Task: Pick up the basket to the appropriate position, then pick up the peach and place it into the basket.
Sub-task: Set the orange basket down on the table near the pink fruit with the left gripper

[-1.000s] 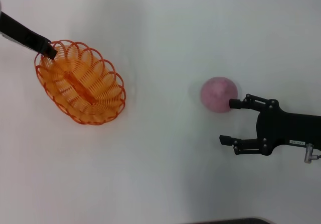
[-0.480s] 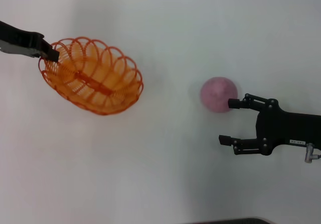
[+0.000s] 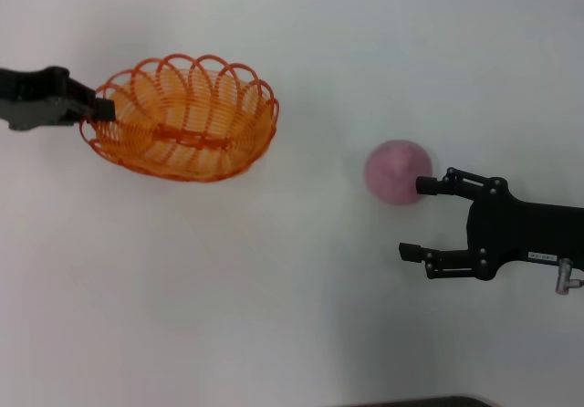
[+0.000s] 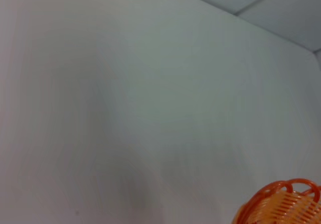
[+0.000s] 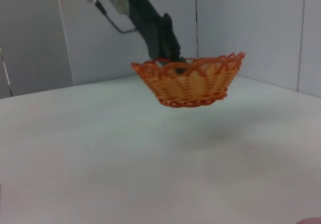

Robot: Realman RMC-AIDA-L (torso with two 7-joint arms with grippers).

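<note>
The orange wire basket [image 3: 182, 117] hangs in the air above the white table [image 3: 274, 316], tilted a little. My left gripper [image 3: 99, 109] is shut on its left rim. The right wrist view shows the basket [image 5: 189, 80] lifted clear of the table with the left gripper [image 5: 170, 50] clamped on its far rim. A corner of the basket [image 4: 283, 204] shows in the left wrist view. The pink peach [image 3: 398, 172] rests on the table at the right. My right gripper [image 3: 414, 219] stands open beside it, one fingertip [image 3: 425, 186] at the peach's near side.
Grey wall panels [image 5: 251, 28] rise behind the far edge of the table in the right wrist view. A dark edge [image 3: 411, 401] shows at the table's front.
The left gripper has carried the basket up and to the right, turning it more level. The right gripper and the peach have stayed put.
</note>
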